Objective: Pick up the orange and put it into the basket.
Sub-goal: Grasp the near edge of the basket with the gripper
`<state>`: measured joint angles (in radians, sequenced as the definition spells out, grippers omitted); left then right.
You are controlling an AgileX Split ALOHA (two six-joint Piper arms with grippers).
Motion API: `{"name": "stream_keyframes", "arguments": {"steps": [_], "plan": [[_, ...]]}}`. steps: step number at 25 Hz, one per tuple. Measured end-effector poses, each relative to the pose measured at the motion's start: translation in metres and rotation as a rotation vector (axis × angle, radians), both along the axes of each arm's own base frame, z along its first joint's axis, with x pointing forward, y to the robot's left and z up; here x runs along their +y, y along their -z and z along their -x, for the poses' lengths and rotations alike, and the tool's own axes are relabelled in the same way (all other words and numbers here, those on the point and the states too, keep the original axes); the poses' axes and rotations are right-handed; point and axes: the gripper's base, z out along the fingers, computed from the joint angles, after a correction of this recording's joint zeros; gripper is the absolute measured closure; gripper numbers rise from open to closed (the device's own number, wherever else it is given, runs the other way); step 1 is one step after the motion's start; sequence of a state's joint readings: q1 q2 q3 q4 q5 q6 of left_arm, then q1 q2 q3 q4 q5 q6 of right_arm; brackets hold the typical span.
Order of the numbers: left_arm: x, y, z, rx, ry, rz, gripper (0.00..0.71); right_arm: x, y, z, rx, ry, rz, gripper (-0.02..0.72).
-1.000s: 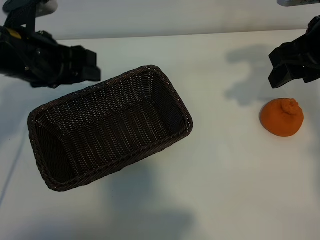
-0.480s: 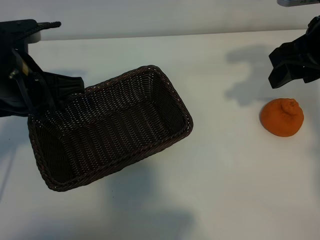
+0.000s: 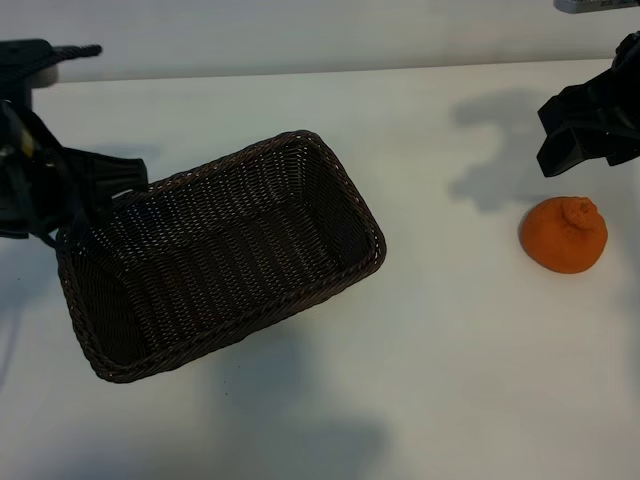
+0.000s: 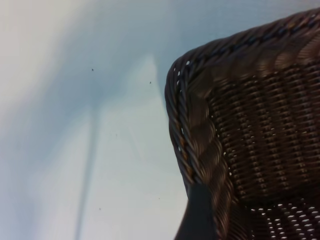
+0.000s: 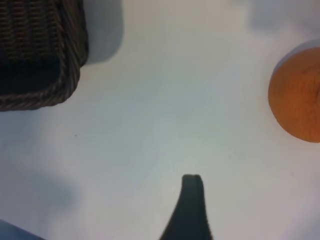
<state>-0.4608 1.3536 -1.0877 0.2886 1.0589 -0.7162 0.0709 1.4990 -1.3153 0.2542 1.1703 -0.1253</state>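
Note:
The orange [image 3: 564, 234] lies on the white table at the right, knobby stem end up; the right wrist view shows the orange [image 5: 297, 102] at its edge. The dark brown wicker basket [image 3: 345, 195] sits empty, left of centre, set at an angle. My right gripper [image 3: 552, 138] hangs open just behind the orange and holds nothing; one dark finger [image 5: 191, 200] shows over bare table. My left gripper [image 3: 118, 192] is open at the basket's far left corner. In the left wrist view one finger [image 4: 197, 215] is right beside the braided rim [image 4: 187, 130].
The white table top [image 3: 450, 350] stretches between basket and orange and along the front. Its far edge runs along the top of the exterior view. A corner of the basket [image 5: 70, 75] shows in the right wrist view.
My left arm has swung leftward and toward the front, from behind the basket's far rim to its left corner. The right arm, orange and basket have not moved.

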Motion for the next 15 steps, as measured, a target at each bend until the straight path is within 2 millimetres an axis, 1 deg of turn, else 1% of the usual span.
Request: {"name": "stream_keyframes", "arguments": {"steps": [2, 3, 5, 7, 9, 11, 15], "plan": [[0.002, -0.002, 0.002, -0.01, 0.001, -0.003, 0.118, 0.0, 0.0, 0.0, 0.0, 0.0, 0.0, 0.109], [0.003, 0.001, 0.004, -0.005, 0.002, -0.011, 0.118, 0.0, 0.0, 0.0, 0.0, 0.0, 0.0, 0.109], [0.006, 0.011, 0.01, 0.016, -0.001, -0.023, 0.118, 0.0, 0.0, 0.0, 0.0, 0.0, 0.0, 0.109], [0.01, 0.026, 0.019, 0.038, -0.012, -0.027, 0.118, 0.0, 0.0, 0.0, 0.0, 0.0, 0.0, 0.109], [0.015, 0.036, 0.028, 0.037, -0.033, -0.02, 0.118, 0.0, 0.0, 0.0, 0.0, 0.0, 0.0, 0.109], [0.02, 0.043, 0.035, 0.022, -0.059, -0.023, 0.118, 0.0, 0.0, 0.0, 0.0, 0.0, 0.0, 0.109], [0.031, 0.052, 0.043, -0.002, -0.127, -0.035, 0.118, 0.0, 0.0, 0.0, 0.0, 0.0, -0.002, 0.109]]}}
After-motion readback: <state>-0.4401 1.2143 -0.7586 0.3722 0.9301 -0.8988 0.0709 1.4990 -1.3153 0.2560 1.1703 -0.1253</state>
